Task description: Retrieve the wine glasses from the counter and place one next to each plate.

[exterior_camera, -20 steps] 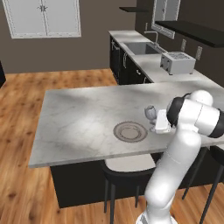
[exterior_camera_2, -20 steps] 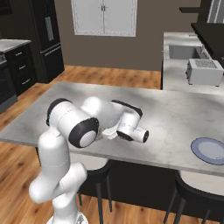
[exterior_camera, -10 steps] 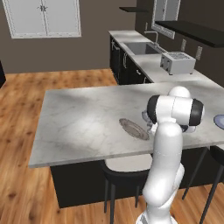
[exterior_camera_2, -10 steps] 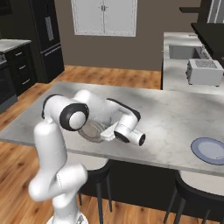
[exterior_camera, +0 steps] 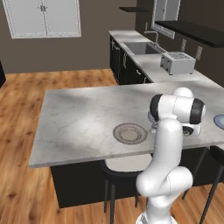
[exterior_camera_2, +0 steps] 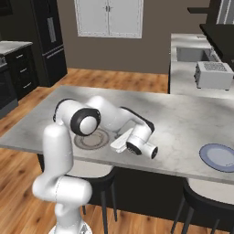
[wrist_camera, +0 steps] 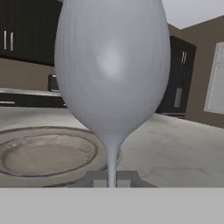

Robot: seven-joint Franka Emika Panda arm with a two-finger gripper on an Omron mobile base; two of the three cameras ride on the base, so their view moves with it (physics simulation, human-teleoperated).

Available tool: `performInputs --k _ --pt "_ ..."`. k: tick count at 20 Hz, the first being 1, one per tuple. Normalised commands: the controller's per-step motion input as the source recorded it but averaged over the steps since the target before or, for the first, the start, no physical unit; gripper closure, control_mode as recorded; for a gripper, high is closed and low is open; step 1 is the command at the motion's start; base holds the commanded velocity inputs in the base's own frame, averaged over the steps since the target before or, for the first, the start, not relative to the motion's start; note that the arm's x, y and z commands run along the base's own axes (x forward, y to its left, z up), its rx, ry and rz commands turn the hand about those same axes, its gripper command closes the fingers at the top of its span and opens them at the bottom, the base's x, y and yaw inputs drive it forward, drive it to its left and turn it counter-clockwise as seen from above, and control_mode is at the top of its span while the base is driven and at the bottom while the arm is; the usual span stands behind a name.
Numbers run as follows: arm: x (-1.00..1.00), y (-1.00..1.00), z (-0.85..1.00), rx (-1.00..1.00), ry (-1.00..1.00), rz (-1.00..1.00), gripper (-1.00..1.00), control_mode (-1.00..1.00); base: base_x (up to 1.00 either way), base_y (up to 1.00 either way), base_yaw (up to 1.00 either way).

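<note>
At centre frame of the hand view, a light, fragile, top-heavy wine glass [wrist_camera: 112,78] stands just right of the beige plate [wrist_camera: 48,155], its thin slippery stem pinched by the clenched gripper [wrist_camera: 112,179], the safest hold.

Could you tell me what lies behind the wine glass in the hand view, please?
Behind the wine glass, the beige plate lies flat on the marble top, with dark cabinets beyond. The bowl and stem cover part of the plate's rim.
</note>
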Motion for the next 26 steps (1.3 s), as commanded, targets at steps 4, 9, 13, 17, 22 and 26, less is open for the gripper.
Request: performInputs --k 4,9,13,17,22,26 --pt "0.00 0.00 0.00 0.00 0.00 0.00 1.00 -1.00 0.00 0.00 0.00" --pt "0.00 0.00 0.00 0.00 -0.02 0.00 1.00 -1.00 0.00 0.00 0.00" --pt "0.00 0.04 0.00 0.00 0.00 0.00 -1.00 -1.00 0.00 0.00 0.00" --pt "0.00 0.25 0.00 0.00 0.00 0.00 -1.00 -1.00 0.00 0.00 0.00" --pt "0.00 0.00 0.00 0.00 0.00 0.00 -1.00 -1.00 0.00 0.00 0.00" --pt "0.00 -0.06 0.00 0.00 0.00 -0.03 -1.00 -1.00 0.00 0.00 0.00"
